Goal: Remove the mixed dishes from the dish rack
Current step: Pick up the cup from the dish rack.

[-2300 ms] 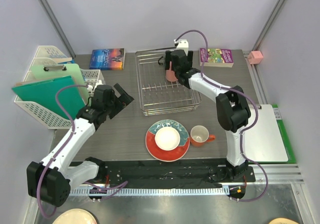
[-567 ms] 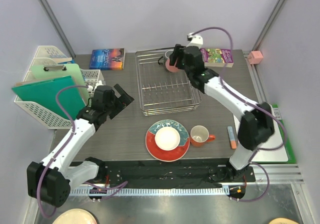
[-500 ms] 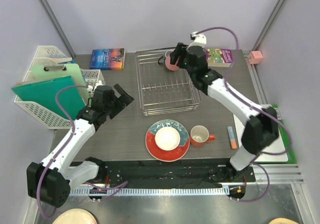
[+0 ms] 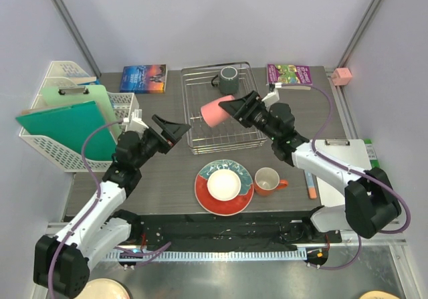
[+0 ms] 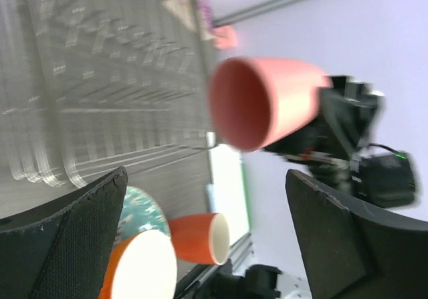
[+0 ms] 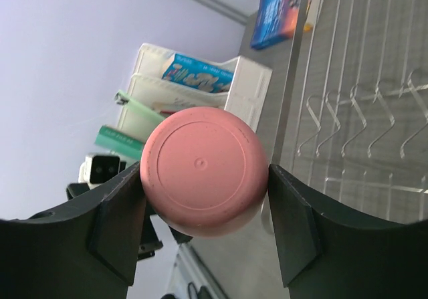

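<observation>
Right gripper (image 4: 234, 110) is clamped across the pink cup (image 4: 215, 112), held sideways in the air by the rack (image 4: 190, 91), mouth toward the wide-apart left gripper (image 4: 172, 129); the smooth cup could slip and drop onto the wires.

Matt pink cup (image 4: 215, 112); shiny wire dish rack (image 4: 227, 136); wood-grain table (image 4: 167, 170).
</observation>
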You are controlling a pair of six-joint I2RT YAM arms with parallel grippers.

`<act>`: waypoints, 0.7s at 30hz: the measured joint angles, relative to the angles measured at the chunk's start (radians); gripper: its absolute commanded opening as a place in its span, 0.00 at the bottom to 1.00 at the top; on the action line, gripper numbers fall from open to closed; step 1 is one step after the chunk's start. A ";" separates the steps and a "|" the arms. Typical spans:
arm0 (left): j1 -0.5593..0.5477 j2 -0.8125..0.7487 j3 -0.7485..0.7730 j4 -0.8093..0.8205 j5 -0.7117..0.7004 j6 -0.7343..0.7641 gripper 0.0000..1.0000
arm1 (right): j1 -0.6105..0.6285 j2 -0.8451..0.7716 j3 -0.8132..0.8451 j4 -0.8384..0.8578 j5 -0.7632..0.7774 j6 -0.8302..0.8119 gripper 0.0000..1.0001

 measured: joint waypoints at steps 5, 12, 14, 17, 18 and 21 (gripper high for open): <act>-0.001 0.010 0.000 0.190 0.098 -0.033 1.00 | 0.017 0.008 -0.031 0.101 -0.061 0.101 0.01; -0.011 0.009 0.000 0.285 0.134 -0.034 1.00 | 0.081 0.030 -0.031 0.199 -0.081 0.132 0.01; -0.012 0.008 0.000 0.296 0.134 -0.034 1.00 | 0.095 0.050 -0.030 0.208 -0.084 0.135 0.01; -0.014 0.007 0.000 0.316 0.132 -0.033 0.98 | 0.114 0.085 -0.030 0.208 -0.085 0.136 0.01; -0.014 0.005 0.000 0.322 0.132 -0.032 0.97 | 0.118 0.092 -0.030 0.207 -0.084 0.136 0.01; -0.014 0.002 0.000 0.343 0.132 -0.031 0.90 | 0.125 0.102 -0.030 0.208 -0.084 0.136 0.01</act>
